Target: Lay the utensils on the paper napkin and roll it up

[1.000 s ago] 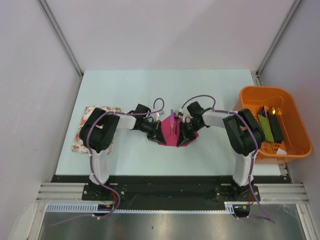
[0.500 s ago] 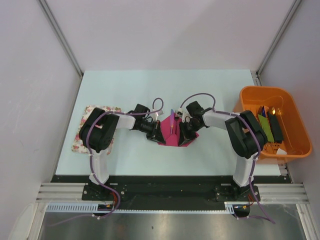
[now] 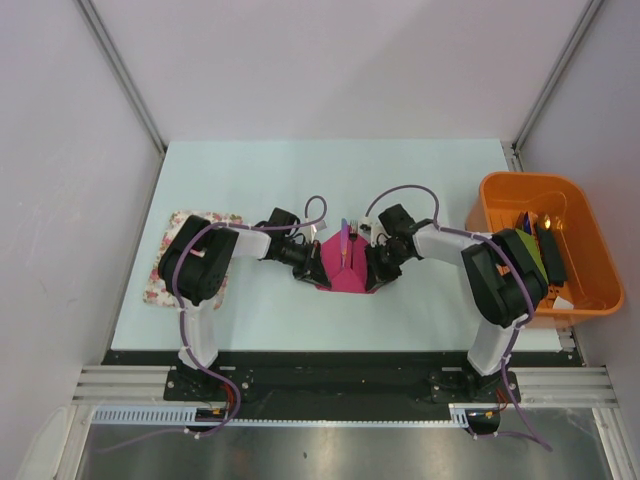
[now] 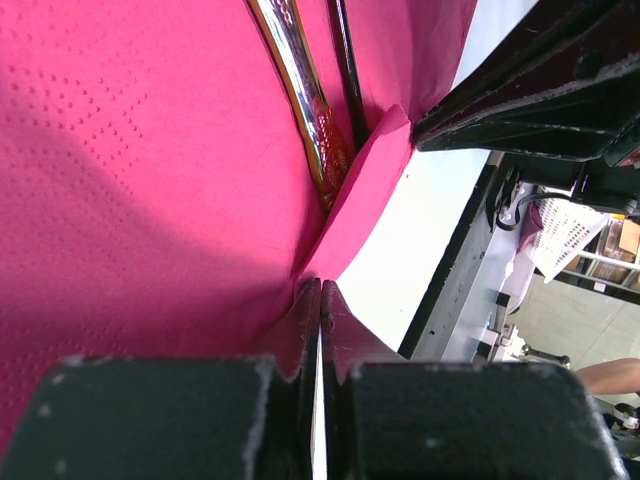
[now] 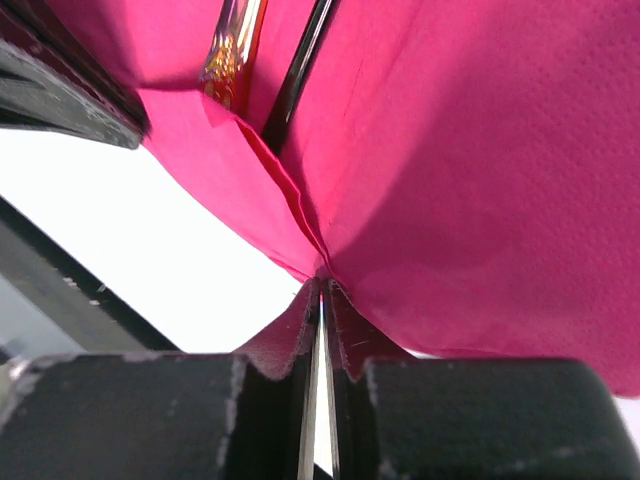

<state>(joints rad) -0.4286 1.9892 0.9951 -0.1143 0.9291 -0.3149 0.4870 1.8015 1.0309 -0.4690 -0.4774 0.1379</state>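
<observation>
Jaws, left and right, each pinch the paper napkin (image 3: 335, 270) at its near edge, utensils (image 3: 344, 240) cradled between.

The paper napkin (image 3: 336, 272) lies near the middle of the worktop (image 3: 300, 180), its near corner folded up over the utensils' near ends. The utensils (image 3: 345, 240) lie on it along the centre, their far ends reaching past its far edge. The left gripper (image 3: 312, 265) is at its left side and the right gripper (image 3: 372, 268) at its right. A cloth mat (image 3: 160, 282) lies at the worktop's left edge, and a tub (image 3: 492, 190) stands at the far right.
</observation>
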